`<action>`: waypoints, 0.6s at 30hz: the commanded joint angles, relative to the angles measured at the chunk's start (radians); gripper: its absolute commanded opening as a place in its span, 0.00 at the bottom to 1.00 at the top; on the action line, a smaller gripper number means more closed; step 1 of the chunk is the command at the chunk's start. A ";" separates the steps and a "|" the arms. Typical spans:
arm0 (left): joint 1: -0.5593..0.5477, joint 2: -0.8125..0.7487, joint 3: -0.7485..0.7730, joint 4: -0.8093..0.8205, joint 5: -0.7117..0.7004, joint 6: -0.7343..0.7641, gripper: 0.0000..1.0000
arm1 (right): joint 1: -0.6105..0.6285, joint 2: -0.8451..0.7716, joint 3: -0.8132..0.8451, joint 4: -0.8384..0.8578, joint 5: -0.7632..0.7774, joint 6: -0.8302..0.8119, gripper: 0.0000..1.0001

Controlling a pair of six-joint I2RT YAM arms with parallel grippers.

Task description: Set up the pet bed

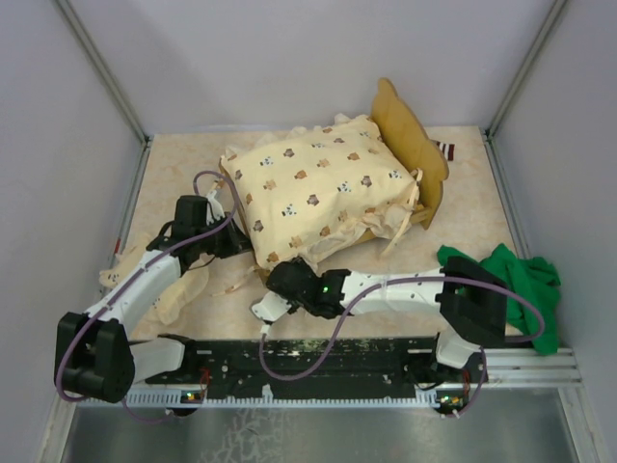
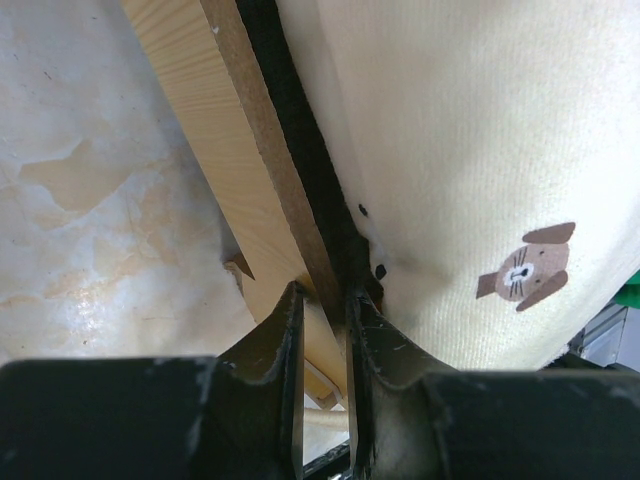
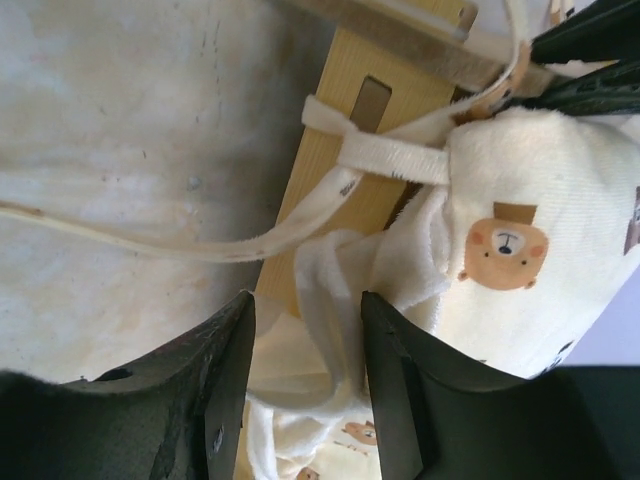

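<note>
- table (image 1: 183, 174): beige marbled top, walled on three sides.
- pet bed (image 1: 410, 135): stands mid-table, headboard toward the far right.
- green cloth (image 1: 521, 275): crumpled at my near right.
- cream cloth (image 1: 188, 289): spread flat at my near left.
- small striped item (image 1: 445, 149): behind the headboard; possibly a label.

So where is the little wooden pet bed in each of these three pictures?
Top external: the pet bed sits centre-back, mostly buried under bedding, with its wavy headboard sticking up on the right.
Left wrist: the pet bed's wooden side rail runs diagonally from the top left down into the left claw.
Right wrist: the pet bed shows as a slotted light-wood piece at top centre.
Shared landmark: the cream animal-print bedding.
</note>
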State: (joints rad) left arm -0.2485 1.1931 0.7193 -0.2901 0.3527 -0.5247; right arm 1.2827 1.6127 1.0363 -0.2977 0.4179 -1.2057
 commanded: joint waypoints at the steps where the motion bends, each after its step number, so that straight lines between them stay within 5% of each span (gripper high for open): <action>1: 0.001 0.043 -0.041 -0.035 -0.002 0.050 0.20 | -0.017 0.007 0.032 -0.007 0.079 -0.044 0.46; 3: 0.003 0.041 -0.041 -0.036 -0.001 0.049 0.20 | -0.021 0.008 0.041 -0.010 0.087 -0.052 0.38; 5: 0.003 0.041 -0.040 -0.037 0.000 0.047 0.20 | -0.024 0.002 0.049 -0.006 0.090 -0.050 0.00; 18: 0.009 0.038 -0.008 -0.048 0.012 0.047 0.20 | -0.058 -0.332 -0.073 0.069 -0.331 0.185 0.00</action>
State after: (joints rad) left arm -0.2394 1.1950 0.7197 -0.2916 0.3641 -0.5228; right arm 1.2400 1.3712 0.9863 -0.2829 0.2367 -1.1229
